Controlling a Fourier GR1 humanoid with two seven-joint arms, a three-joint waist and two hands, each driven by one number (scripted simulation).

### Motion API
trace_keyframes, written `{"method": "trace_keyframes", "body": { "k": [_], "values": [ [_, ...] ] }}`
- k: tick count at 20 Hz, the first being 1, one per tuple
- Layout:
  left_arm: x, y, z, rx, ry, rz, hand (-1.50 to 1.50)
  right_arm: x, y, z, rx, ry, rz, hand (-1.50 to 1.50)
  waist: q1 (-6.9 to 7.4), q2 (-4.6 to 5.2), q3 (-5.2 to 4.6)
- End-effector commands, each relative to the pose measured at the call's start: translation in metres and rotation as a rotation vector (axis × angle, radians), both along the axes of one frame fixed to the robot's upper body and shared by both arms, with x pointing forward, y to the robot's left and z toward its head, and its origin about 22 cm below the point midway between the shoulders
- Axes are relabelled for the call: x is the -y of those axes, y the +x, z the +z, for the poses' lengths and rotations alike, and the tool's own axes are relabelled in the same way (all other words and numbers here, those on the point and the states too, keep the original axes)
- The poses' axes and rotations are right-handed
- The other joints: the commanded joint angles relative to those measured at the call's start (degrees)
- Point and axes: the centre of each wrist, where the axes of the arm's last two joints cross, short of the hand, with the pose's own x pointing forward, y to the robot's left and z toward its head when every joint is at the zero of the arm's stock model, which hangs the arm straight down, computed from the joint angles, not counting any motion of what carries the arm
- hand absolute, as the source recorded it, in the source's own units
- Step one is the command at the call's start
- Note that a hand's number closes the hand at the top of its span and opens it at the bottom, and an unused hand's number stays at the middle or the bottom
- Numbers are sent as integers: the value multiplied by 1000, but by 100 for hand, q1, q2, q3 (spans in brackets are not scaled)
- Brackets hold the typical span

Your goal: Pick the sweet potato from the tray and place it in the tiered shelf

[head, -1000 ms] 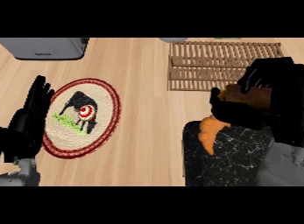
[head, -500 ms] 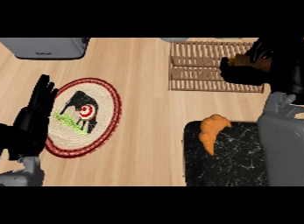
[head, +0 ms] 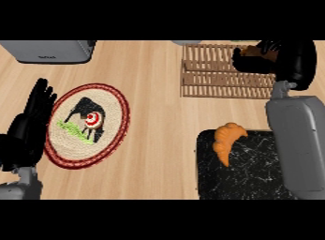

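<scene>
My right hand [head: 289, 58] is at the far right, over the back corner of the wooden slatted tiered shelf [head: 213, 79]. Its fingers are curled round a brown sweet potato [head: 250, 52], of which only part shows. The grey right forearm [head: 303, 136] runs down across the right side of the black marbled tray [head: 244, 178]. An orange croissant [head: 225, 140] lies on the tray's upper left part. My left hand [head: 32, 123] rests open at the left edge, fingers up.
A round woven plate [head: 113, 126] with a red rim and a dark animal picture lies beside the left hand. A grey appliance [head: 48, 50] stands at the back left. Bare wood counter [head: 158, 75] lies between the plate and the shelf.
My right hand has gone from above the tray up and back to the shelf, carrying the sweet potato. The croissant has stayed on the tray. The left hand is still.
</scene>
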Motion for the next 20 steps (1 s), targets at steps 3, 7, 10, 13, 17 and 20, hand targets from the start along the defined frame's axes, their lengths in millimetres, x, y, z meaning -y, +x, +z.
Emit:
{"method": "trace_keyframes", "body": {
  "k": [3,7,10,13,17,20],
  "values": [
    [-10,15,-1,-14,-2,14,0,-5,31,-25,-35,-75,12,150,9,11,-2],
    [-3,-17,-11,2,-11,-2,0,15,39,-21,34,175,-38,150,60,5,1],
    [10,2,-19,-2,1,9,0,16,60,-17,-49,154,3,-150,45,21,0],
    [-9,0,-1,-1,7,-6,0,12,60,-43,-45,164,31,-150,34,8,0],
    [4,10,3,13,8,16,0,39,63,-39,0,213,63,-150,12,10,1],
    [9,-6,-12,-7,10,11,0,30,54,-30,35,214,115,-150,-39,-19,-1]
  ]
}}
